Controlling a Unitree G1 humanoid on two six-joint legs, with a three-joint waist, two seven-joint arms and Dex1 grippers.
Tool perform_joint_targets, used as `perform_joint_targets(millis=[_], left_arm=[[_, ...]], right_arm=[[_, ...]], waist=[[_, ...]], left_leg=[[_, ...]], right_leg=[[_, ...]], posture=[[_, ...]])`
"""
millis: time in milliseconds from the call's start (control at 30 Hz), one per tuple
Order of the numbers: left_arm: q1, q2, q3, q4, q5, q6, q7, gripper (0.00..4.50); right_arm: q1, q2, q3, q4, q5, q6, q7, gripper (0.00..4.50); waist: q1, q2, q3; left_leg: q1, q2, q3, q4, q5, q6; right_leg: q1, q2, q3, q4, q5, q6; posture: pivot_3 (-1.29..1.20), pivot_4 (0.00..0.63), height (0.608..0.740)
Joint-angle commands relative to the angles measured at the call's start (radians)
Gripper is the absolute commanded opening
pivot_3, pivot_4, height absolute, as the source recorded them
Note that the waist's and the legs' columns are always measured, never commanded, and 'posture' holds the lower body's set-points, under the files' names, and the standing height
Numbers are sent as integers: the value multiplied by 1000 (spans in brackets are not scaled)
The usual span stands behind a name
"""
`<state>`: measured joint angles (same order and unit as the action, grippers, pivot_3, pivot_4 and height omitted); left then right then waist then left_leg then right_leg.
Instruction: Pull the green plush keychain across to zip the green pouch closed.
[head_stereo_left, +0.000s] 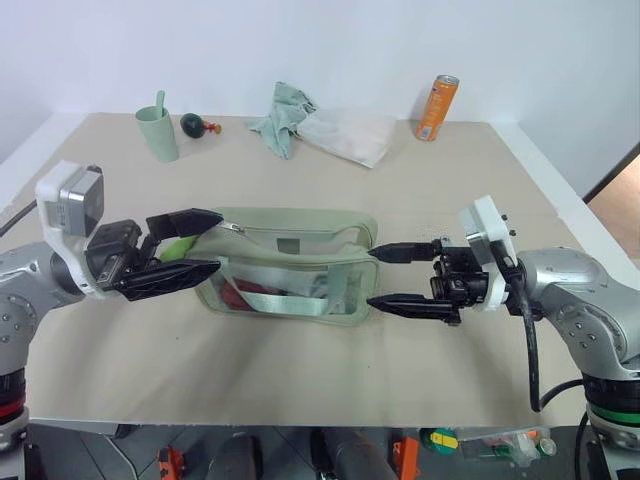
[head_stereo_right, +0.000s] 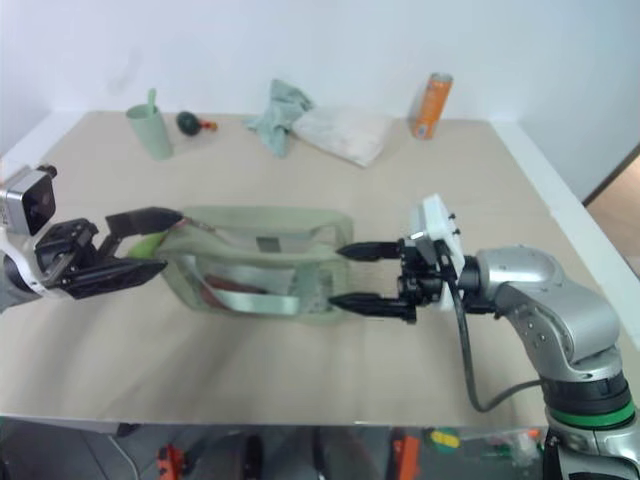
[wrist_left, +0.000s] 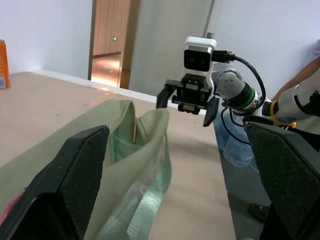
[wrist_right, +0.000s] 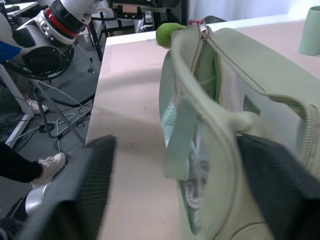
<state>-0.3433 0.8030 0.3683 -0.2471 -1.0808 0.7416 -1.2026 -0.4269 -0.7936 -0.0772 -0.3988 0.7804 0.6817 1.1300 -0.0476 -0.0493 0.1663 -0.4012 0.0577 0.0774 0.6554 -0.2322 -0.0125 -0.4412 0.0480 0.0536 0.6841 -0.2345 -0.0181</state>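
Left arm: reached in from the pouch's left end, left gripper (head_stereo_left: 180, 245) pointing level toward the right, its fingers (head_stereo_left: 185, 219) spread wide, one above and one below that end of the green pouch (head_stereo_left: 290, 262), gripping nothing.
Right arm: came in from the opposite side, right gripper (head_stereo_left: 385, 277) pointing level toward the left, fingers apart with the pouch's right end between their tips; whether they touched the fabric could not be told.
Pouch: lay long-side across the middle of the table (head_stereo_left: 320, 370), clear side panel toward the robot, webbing strap (head_stereo_left: 285, 303) across that panel, top zipper running end to end.
Keychain: green plush keychain (wrist_right: 170, 33) sat at the pouch's left end on the zipper pull, close by the left fingers and mostly hidden behind them in the head views.
Contents: a red item (head_stereo_left: 230, 296) showed through the clear panel; too obscured to identify.
Hard to make out: how far the zipper was closed.
Far edge: mint cup (head_stereo_left: 159, 132), dark ball toy (head_stereo_left: 192, 124), teal cloth (head_stereo_left: 284, 115), white bag (head_stereo_left: 348, 135), orange can (head_stereo_left: 437, 107).
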Motion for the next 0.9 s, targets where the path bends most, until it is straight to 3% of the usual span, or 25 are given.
perform_joint_targets(millis=[33,233,267,500,900], left_arm=[[-3,-8,40,-23,-28,-14,27,4500],[-8,-21,65,-14,-54,-17,65,4500],[-10,-23,69,-14,-58,-17,70,4500],[-13,-8,107,21,-57,-19,91,4500],[56,55,62,136,109,-58,19,4500]], right_arm=[[-4,7,6,-24,10,-17,9,2251],[4,8,5,-26,3,-34,16,168],[4,8,5,-26,2,-37,15,73],[7,6,4,-27,-4,-57,12,73],[-43,5,36,33,-169,-173,-32,73]], waist=[[0,0,0],[0,0,0],[0,0,0],[0,0,0],[1,0,0]], left_leg=[[0,0,0,0,0,0],[0,0,0,0,0,0],[0,0,0,0,0,0],[0,0,0,0,0,0],[0,0,1,0,0,0]], right_leg=[[0,0,0,0,0,0],[0,0,0,0,0,0],[0,0,0,0,0,0],[0,0,0,0,0,0],[0,-1,0,0,0,0]], posture=[[0,150,740],[0,150,740],[0,150,740],[0,150,740],[0,150,740]])
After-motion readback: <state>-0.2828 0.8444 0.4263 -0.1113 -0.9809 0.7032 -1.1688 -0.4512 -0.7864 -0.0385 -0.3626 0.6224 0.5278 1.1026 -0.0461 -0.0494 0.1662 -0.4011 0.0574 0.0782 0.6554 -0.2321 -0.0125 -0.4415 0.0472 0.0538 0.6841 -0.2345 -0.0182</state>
